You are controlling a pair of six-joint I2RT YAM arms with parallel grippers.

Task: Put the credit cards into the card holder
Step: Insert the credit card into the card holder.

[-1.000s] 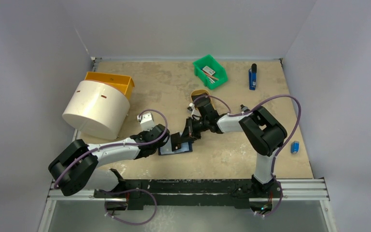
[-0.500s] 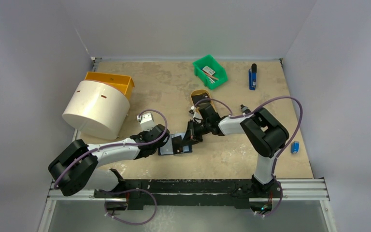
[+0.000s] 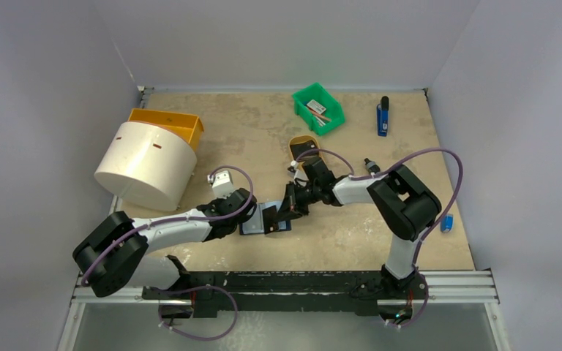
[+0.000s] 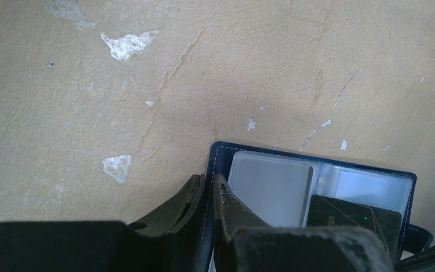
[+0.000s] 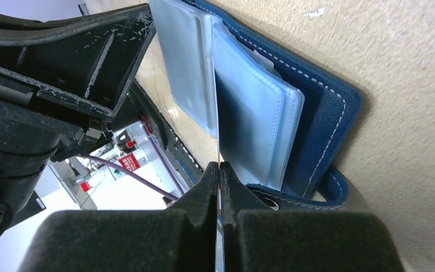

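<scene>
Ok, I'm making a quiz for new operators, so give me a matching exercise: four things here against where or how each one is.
Things: 1 card holder; 2 card; 3 green bin; 4 orange bin.
States: A held in the right fingers; B far side, small items inside; C open, cover pinched by the left fingers; D behind the white drum.
Pairs: 1-C; 2-A; 3-B; 4-D.

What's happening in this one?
The left gripper pinches one edge of the open navy card holder, which lies on the table. The right gripper is shut on a card, seen edge-on, with its far end in among the holder's clear sleeves. The card is not yet released, so it is only partway in.
</scene>
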